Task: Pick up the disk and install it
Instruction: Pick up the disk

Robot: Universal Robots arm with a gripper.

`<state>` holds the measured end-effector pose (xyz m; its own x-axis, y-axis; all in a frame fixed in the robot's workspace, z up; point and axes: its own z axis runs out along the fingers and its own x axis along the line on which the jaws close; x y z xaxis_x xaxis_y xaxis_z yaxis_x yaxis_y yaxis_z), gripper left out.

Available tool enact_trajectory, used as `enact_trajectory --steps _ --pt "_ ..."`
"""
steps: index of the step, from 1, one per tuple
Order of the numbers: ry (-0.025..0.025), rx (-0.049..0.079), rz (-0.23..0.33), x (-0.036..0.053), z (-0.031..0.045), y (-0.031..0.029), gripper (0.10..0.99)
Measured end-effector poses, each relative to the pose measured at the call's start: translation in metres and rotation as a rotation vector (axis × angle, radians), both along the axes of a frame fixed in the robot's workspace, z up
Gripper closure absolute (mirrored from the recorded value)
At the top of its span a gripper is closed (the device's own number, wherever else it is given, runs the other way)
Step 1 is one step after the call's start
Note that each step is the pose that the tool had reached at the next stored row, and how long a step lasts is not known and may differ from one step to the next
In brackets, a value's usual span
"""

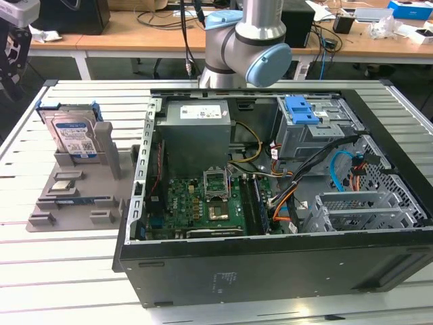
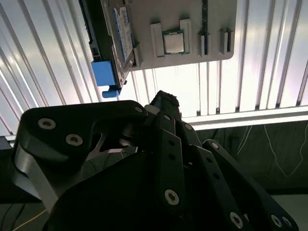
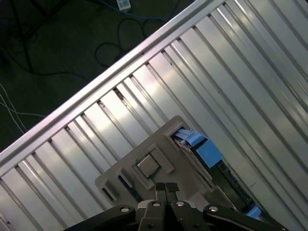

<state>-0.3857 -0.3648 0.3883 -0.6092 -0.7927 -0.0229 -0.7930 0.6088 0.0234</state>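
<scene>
Disk pickup has not begun, judging by how things lie. Nearest the wrist cameras is the gripper, its fingertips pressed together with nothing between them. In both wrist views it hangs in the air well above the ribbed table and touches nothing. Below it lies the grey tray, with the chip seated in a square pocket. Just beyond the chip, at the tray's end, the disk stands on edge in its slot, framed by its blue bracket and well apart from the gripper. The second wrist view shows the same: gripper closed and empty, chip in its pocket, disk upright at the tray's edge.

In the exterior view, the nearest thing is the dark wall of the open case, at six o'clock. At about nine o'clock from the case, the tray rests on the table. The chip is at its middle and the disk is at its twelve o'clock end. Farther in, at the case's one o'clock corner, the cage carries a bare blue clip; no drive can be seen in it. The arm rises behind the case at twelve o'clock.

So nothing of the task is done: the disk is neither grasped nor lifted, and the install has not been started.
</scene>
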Motion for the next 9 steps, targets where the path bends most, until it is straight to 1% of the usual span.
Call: enact_trajectory --steps 9 --pt "0.0 0.0 0.095 0.0 0.0 0.0 0.98"
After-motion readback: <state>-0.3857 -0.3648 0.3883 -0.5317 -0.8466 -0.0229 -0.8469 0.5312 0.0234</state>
